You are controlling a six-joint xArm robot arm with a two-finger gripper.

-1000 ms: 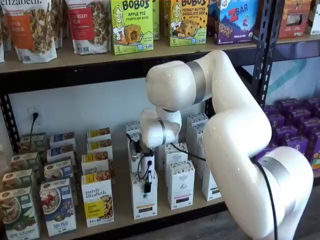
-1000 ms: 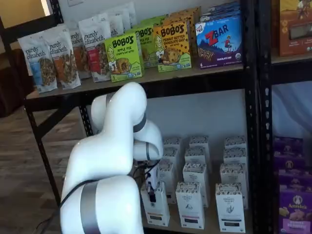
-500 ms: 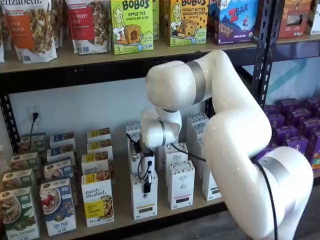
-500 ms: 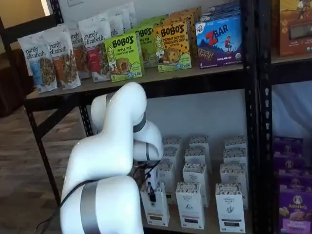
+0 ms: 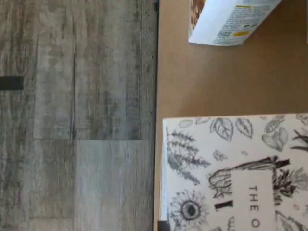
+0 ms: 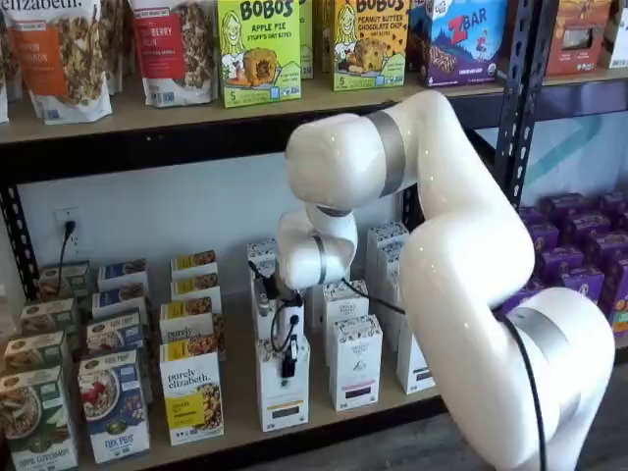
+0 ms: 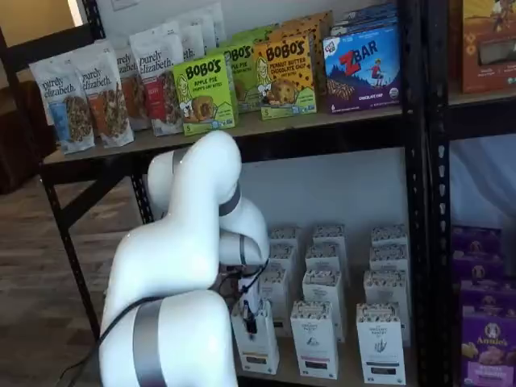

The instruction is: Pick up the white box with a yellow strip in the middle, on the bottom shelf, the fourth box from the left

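The white box [image 6: 283, 400] with a thin yellow strip stands at the front of the bottom shelf [image 6: 238, 391], in both shelf views [image 7: 258, 351]. My gripper [image 6: 288, 365] hangs straight over its top. One black finger lies against the box's front face and the other finger is hidden, so I cannot tell whether it grips. In a shelf view the gripper [image 7: 251, 318] also sits at the box's top. The wrist view shows the box's leaf-printed top [image 5: 231, 173] close up, at the tan board's [image 5: 216, 82] front edge.
A "purely elizabeth" box [image 6: 191, 388] stands just left of the white box and shows in the wrist view [image 5: 226, 21]. An alike white carton [image 6: 355, 363] stands just right. More cartons stand behind. The upper board [image 6: 147, 118] is overhead. Grey wood floor [image 5: 77, 120] lies below.
The arm's elbow and upper link have risen slightly. The gripper and the white box stay almost where they were.
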